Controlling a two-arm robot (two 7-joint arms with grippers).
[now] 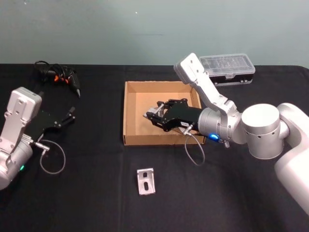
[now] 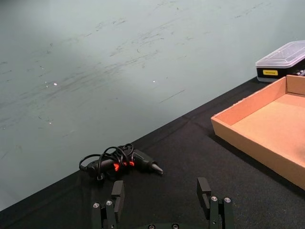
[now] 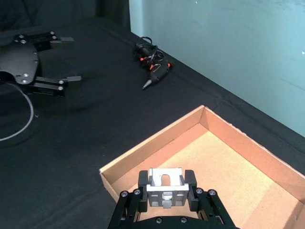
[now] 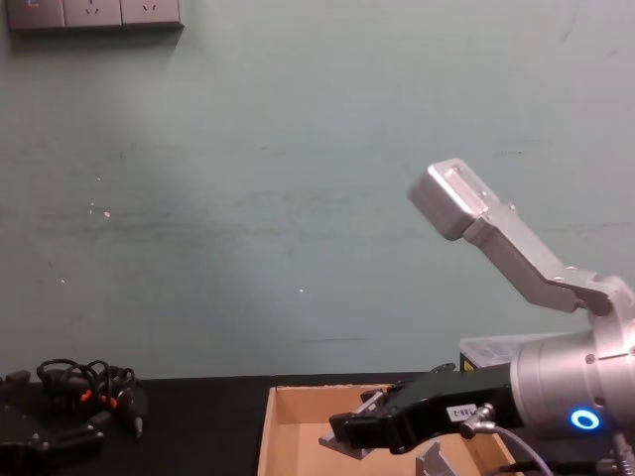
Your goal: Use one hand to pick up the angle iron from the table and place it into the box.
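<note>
My right gripper (image 1: 151, 115) reaches over the tan cardboard box (image 1: 126, 116) and is shut on a silver angle iron (image 3: 165, 185), which sits clamped between its black fingers (image 3: 143, 179) above the box floor. The chest view has this gripper (image 4: 347, 431) low over the box (image 4: 266, 436). Another angle iron (image 1: 146, 181) lies flat on the black table (image 1: 87, 193) in front of the box. Far left, my left gripper (image 1: 71, 115) is parked just above the table, open with nothing between its fingers (image 2: 117, 193).
A black glue gun with a coiled cable (image 1: 60, 75) lies at the back left. A black case with a clear lid (image 1: 229, 67) stands behind the box at the back right. A wall closes off the table's far edge.
</note>
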